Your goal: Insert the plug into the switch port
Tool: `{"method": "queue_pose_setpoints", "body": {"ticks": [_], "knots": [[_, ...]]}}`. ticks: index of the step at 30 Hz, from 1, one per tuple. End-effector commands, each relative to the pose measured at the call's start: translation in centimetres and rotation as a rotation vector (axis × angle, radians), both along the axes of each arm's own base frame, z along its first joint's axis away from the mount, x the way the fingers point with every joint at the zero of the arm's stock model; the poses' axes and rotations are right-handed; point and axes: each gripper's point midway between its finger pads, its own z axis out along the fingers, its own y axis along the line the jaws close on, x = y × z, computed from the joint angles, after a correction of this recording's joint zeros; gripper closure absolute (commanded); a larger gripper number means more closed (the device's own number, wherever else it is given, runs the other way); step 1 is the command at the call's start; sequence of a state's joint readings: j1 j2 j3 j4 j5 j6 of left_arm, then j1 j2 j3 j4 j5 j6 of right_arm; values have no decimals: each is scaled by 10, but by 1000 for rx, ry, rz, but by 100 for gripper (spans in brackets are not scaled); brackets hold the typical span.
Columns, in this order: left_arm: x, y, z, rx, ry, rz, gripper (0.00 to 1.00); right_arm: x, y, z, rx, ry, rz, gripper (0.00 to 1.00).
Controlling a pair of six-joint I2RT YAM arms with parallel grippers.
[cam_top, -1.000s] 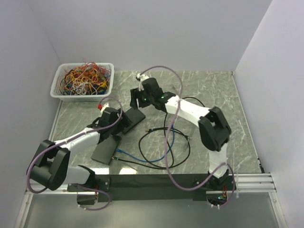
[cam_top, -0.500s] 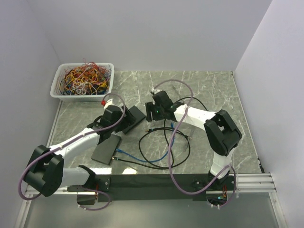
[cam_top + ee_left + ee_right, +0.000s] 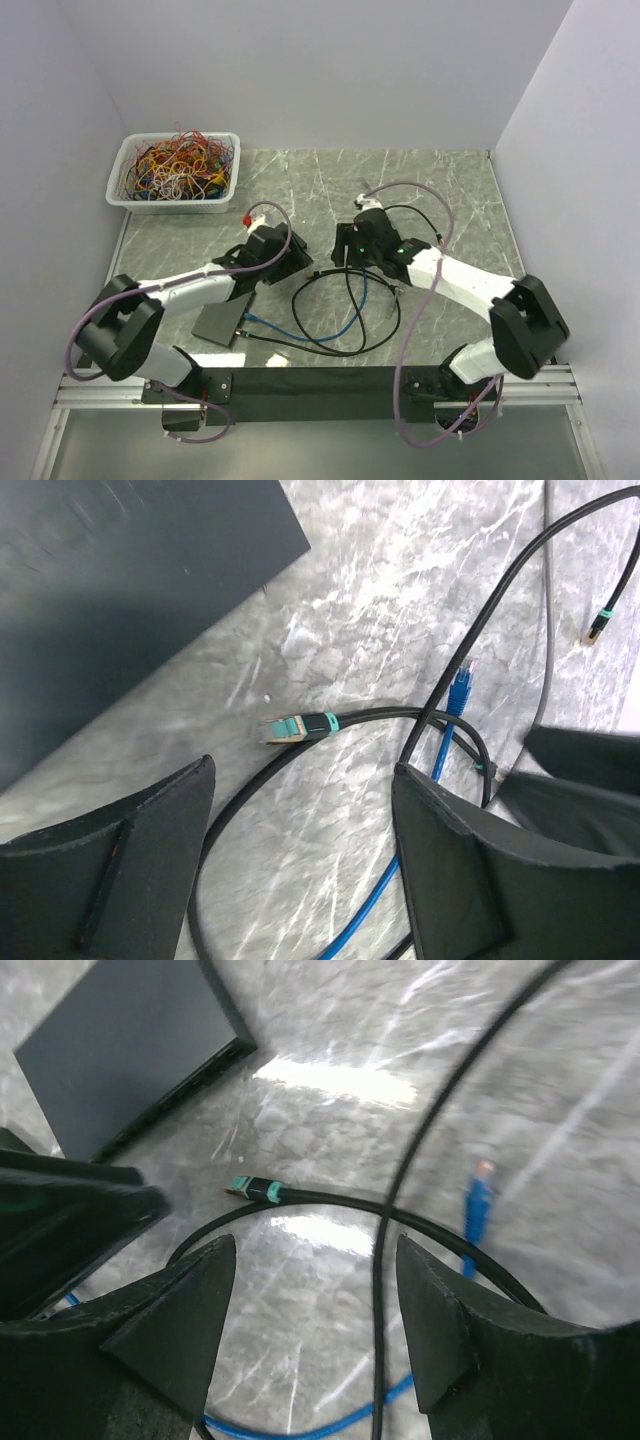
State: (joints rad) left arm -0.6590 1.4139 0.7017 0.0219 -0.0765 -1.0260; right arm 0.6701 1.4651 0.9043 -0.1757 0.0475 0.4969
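Observation:
The plug [image 3: 300, 726] is a black connector with teal bands on the end of a black cable, lying loose on the marble table; it also shows in the right wrist view as the plug [image 3: 252, 1191]. My left gripper [image 3: 300, 780] hovers open just short of it, nothing between the fingers. My right gripper [image 3: 315, 1250] is open too, over the black cable loop [image 3: 385, 1260], facing the plug from the other side. The switch [image 3: 130, 580] is a flat black box just beyond the plug, seen from the right as the switch [image 3: 130, 1050]. From above, left gripper [image 3: 298, 265] and right gripper [image 3: 340, 258] stand close together.
A blue cable with a blue plug [image 3: 460, 675] lies inside the black loop and runs to a second flat grey box [image 3: 222, 320] near the front left. A white bin of tangled wires [image 3: 175, 170] stands at the back left. White walls close in the table.
Both arms have shifted to the right over the middle of the table, the right one also toward the front. The left jaws have narrowed a little.

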Motion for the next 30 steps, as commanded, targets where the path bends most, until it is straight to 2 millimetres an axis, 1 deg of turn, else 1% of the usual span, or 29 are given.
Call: {"method": "queue_pose_setpoints", "body": {"ticks": [1, 2, 4, 5, 6, 7, 8, 11, 18, 26, 30], "knots": [[6, -16, 1, -73, -9, 21, 23, 5, -17, 17, 32, -60, -88, 28], [8, -18, -4, -74, -3, 24, 24, 2, -20, 20, 32, -63, -85, 28], [9, -21, -11, -78, 10, 32, 25, -3, -23, 16, 24, -57, -79, 28], [10, -23, -19, -74, 22, 35, 26, -4, -25, 18, 30, -62, -77, 28], [10, -25, -21, -75, 27, 32, 26, -8, -27, 14, 28, -58, -75, 28], [10, -27, -24, -80, 37, 32, 26, -9, -27, 16, 36, -60, -73, 28], [10, -29, -32, -77, 53, 32, 26, -10, -27, 16, 43, -63, -71, 28], [8, -36, -40, -99, 76, 22, 26, -14, -27, 13, 51, -61, -62, 27], [2, -40, -43, -139, 98, 25, 26, -13, -26, 9, 47, -57, -52, 27], [-11, -48, -39, -159, 117, 8, 26, -15, -24, 5, 56, -46, -39, 27], [-18, -44, -40, -151, 134, 15, 26, -14, -23, 6, 65, -45, -36, 27]]}}
